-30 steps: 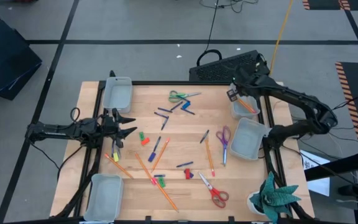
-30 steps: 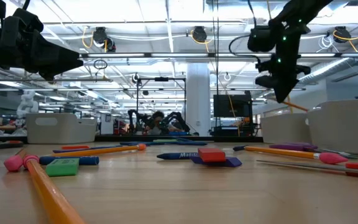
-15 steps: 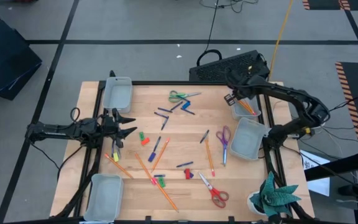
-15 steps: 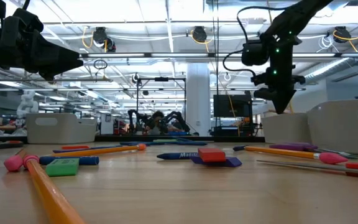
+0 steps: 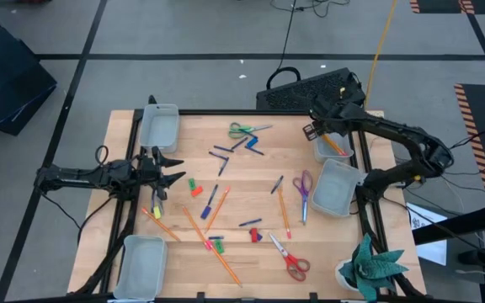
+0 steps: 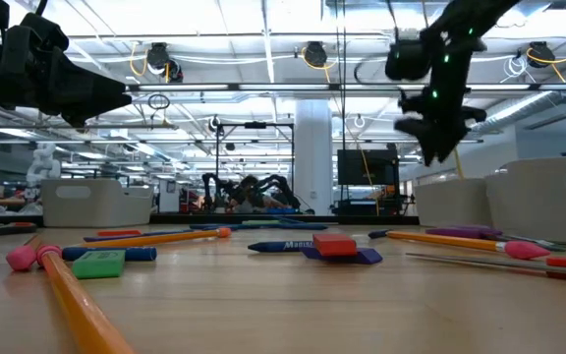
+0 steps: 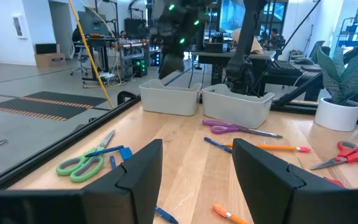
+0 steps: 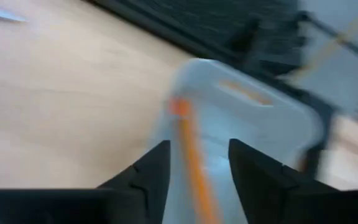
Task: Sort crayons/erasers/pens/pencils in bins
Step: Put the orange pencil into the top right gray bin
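Right tool (image 5: 312, 130) drifted back, prongs apart, above bin (image 5: 331, 150) holding pencil (image 5: 333, 143)

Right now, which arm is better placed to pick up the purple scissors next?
The right. Its gripper hovers open over the pencil bin, close to the purple scissors. The left gripper waits open at the table's left edge, with the loose pens between it and the scissors.

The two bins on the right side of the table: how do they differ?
The far bin holds orange pencils and has the right gripper open beside it; the near bin looks empty, and no gripper is at it. The near bin looks larger. Both are translucent grey-white trays.
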You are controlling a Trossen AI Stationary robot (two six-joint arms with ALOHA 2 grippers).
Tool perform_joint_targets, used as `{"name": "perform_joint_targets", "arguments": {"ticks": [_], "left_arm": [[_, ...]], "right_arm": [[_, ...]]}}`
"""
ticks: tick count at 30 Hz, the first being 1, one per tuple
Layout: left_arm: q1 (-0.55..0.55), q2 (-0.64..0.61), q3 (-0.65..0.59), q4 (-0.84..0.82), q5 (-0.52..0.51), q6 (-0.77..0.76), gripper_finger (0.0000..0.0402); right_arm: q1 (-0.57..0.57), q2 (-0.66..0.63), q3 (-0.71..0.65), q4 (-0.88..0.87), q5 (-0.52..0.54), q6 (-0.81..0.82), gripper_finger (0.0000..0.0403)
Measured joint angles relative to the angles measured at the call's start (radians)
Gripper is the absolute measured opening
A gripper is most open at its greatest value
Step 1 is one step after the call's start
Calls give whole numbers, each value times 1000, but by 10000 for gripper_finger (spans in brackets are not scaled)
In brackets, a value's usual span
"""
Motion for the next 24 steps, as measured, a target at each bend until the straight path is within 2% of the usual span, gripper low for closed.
{"name": "perform_joint_targets", "arguments": {"ticks": [3,7,11,14,18,21,24], "left_arm": [[0,0,0,0,0,0,198],[0,0,0,0,0,0,198],[0,0,0,0,0,0,198],[0,0,0,0,0,0,198],[0,0,0,0,0,0,198],[0,0,0,0,0,0,198],[0,0,0,0,0,0,198]], "right_arm": [[144,-43,0,29,-87,117,172],[420,-41,0,101,-115,305,164],[678,39,2,223,-116,511,152],[815,153,46,245,-123,646,146],[912,340,200,145,-155,753,140],[923,456,327,-44,-190,823,138],[914,523,377,-184,-199,867,137]]}}
